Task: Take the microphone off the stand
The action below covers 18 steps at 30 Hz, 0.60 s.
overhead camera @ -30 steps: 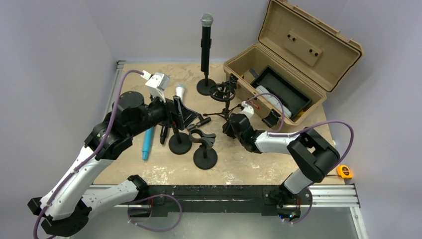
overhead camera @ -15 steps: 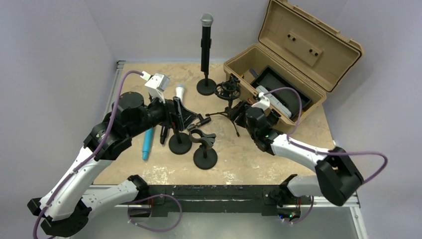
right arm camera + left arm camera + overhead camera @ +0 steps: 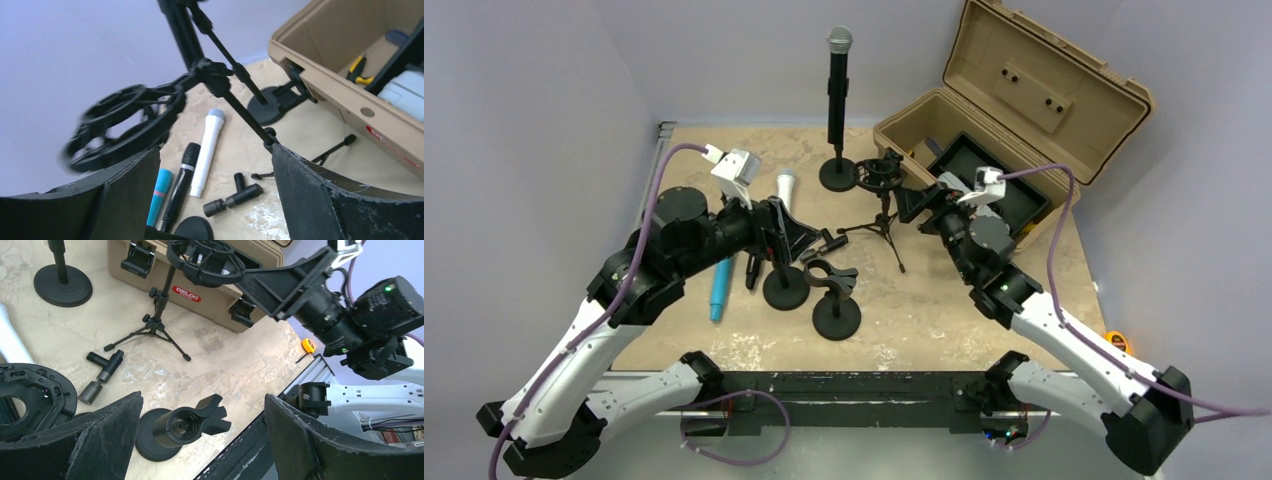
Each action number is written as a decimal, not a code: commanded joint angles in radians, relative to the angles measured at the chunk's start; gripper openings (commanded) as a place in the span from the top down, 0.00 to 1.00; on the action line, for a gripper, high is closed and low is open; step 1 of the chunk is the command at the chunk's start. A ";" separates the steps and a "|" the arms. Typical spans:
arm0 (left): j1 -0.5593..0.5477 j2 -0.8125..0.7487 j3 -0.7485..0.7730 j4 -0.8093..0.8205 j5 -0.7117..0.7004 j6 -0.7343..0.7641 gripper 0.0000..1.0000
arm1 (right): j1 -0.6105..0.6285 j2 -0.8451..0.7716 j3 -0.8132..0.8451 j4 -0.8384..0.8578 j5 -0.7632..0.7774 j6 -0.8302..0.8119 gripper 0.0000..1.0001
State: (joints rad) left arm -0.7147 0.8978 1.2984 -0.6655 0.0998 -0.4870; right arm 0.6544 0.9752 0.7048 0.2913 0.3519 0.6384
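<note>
Right gripper [image 3: 910, 203]: fingers are spreading wide, having just released the tripod stand [image 3: 882, 212], and are gripping nothing. Left gripper [image 3: 796, 232]: is gaping, empty. Microphone [image 3: 837, 85]: is standing untouched in its round-base stand [image 3: 838, 173] at the table's [image 3: 944, 320] far edge, so removal is probably not yet begun.

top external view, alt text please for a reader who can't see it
A black microphone stands upright in its stand at the back of a tan table, untouched. Two robot arms reach in: the left gripper open over empty stands, the right gripper open beside a small tripod. An open tan case sits back right.
</note>
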 commanded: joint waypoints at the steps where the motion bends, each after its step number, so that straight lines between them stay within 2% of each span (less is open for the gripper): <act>1: 0.000 -0.031 0.030 0.024 -0.007 0.003 0.11 | 0.000 -0.129 0.034 -0.005 -0.052 -0.047 0.18; 8: 0.000 -0.028 0.029 0.044 0.029 -0.020 0.11 | 0.000 -0.153 0.096 0.016 -0.018 -0.105 0.16; 12: 0.000 -0.042 0.029 0.028 0.022 -0.026 0.11 | -0.028 -0.081 0.202 -0.028 -0.014 -0.025 0.07; 18: 0.000 -0.052 0.025 0.023 0.031 -0.045 0.11 | -0.160 0.161 0.406 -0.150 -0.292 0.083 0.07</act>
State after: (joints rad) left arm -0.7147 0.8600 1.2987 -0.6613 0.1108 -0.5083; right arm 0.5682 1.0306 1.0115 0.2218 0.2543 0.6388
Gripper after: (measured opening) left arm 0.890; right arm 0.936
